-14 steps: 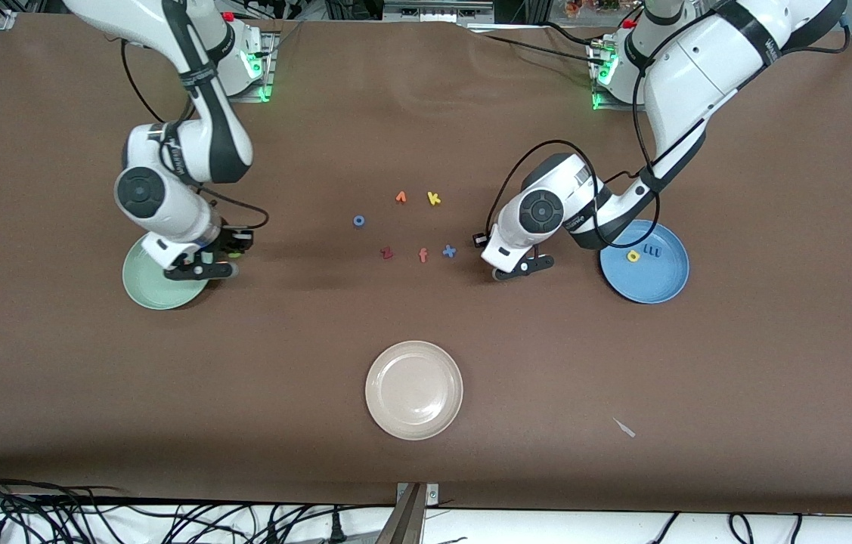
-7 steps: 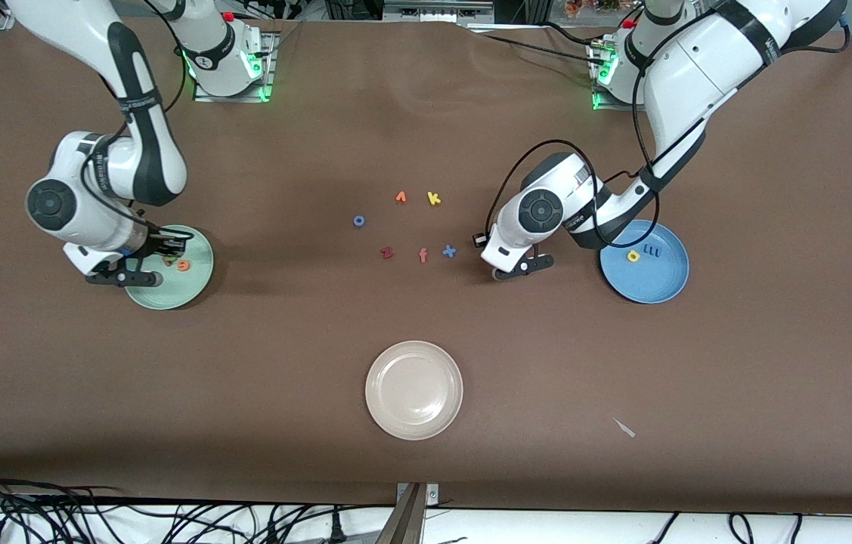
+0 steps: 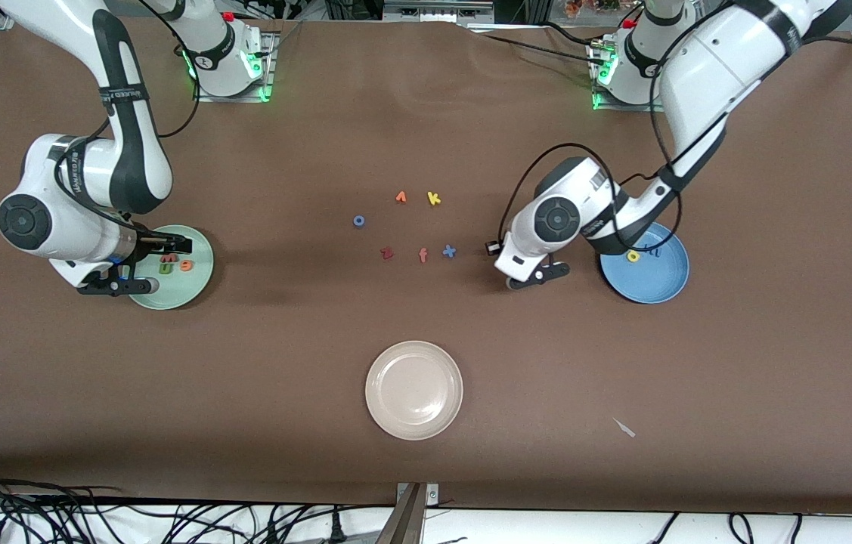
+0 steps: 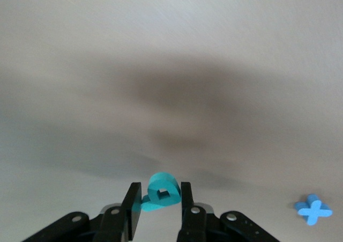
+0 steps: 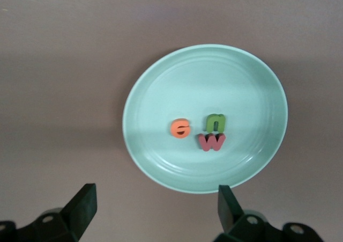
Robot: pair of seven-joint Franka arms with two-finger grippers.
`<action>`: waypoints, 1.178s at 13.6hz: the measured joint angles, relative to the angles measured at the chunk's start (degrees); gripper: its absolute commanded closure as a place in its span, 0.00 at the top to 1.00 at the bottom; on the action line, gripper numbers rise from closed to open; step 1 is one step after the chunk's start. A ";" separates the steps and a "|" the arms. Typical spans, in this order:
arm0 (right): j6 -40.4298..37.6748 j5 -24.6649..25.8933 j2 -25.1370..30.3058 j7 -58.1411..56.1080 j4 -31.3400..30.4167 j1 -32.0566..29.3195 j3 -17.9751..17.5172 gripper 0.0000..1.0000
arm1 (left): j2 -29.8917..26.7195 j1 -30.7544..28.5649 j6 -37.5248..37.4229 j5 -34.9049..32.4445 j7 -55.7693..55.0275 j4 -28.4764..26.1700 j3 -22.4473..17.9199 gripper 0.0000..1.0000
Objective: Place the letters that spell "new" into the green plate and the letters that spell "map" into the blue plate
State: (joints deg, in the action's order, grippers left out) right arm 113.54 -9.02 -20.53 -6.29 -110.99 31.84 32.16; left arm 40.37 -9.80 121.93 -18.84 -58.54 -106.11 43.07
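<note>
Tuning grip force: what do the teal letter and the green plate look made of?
Teal letter: likely soft foam, matte, thick cut edges, pinched in the left end effector. Green plate: probably hard plastic or melamine, smooth, faint sheen, moulded rings; ceramic is possible.

One high overview, two close wrist cameras.
The front camera looks down across the whole tabletop (image 3: pixel 426 113) toward both arm bases. The right wrist camera looks straight down, close over the green plate (image 5: pixel 205 70), its own right gripper (image 5: pixel 155 212) at the frame edge; the front view shares that plate (image 3: pixel 195 283). The left wrist camera sits low by the tabletop (image 4: pixel 171 49), looking past the left gripper (image 4: pixel 159 207); both views show the blue cross (image 4: pixel 314 210) (image 3: pixel 449 251).
</note>
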 measured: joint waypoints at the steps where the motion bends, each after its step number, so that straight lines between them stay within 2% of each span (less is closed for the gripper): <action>1: -1.19 -0.02 -0.01 0.69 0.79 0.32 -0.07 1.00 | -0.54 -2.88 -3.94 0.00 1.72 1.10 2.01 0.19; 3: -4.15 -0.04 -0.02 2.95 2.35 1.84 -0.18 1.00 | -1.37 -9.50 -10.79 0.00 6.59 2.54 5.60 0.19; 5: -8.40 -0.04 0.00 4.68 4.65 3.61 -0.22 1.00 | -1.70 -14.95 -14.67 -0.01 12.80 2.66 6.52 0.20; 9: -16.83 -0.03 0.20 5.34 11.03 5.03 -0.23 1.00 | -0.91 -21.64 -16.13 -0.02 23.58 1.69 5.15 0.20; 11: -18.25 0.32 1.11 5.67 12.73 4.93 -1.46 1.00 | -0.24 -22.12 -16.13 -0.02 26.13 1.36 3.10 0.20; 12: -18.51 1.57 2.30 5.87 13.10 3.41 -3.71 1.00 | 0.32 -22.11 -16.12 -0.02 26.89 1.21 2.29 0.22; 13: -18.81 4.01 3.88 5.98 13.21 0.61 -7.33 1.00 | 0.86 -22.09 -16.11 -0.24 27.49 1.13 1.79 0.30; 14: -19.16 6.29 5.68 6.12 13.24 -2.85 -11.42 1.00 | 1.37 -22.09 -16.11 -0.70 27.75 1.12 1.48 0.50; 15: -19.51 7.60 7.66 6.16 13.29 -6.04 -14.75 1.00 | 1.74 -22.08 -16.10 -1.15 27.92 1.11 1.29 0.59; 16: -19.71 8.18 9.71 6.11 13.35 -8.37 -16.76 1.00 | 1.95 -22.07 -16.09 -1.35 28.11 1.11 1.24 0.59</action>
State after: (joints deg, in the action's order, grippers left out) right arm 93.83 -0.84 -10.83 -0.18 -97.65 23.47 15.40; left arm 42.32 -31.87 105.84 -20.20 -30.42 -105.00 44.31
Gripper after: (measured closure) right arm 0.000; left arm 0.612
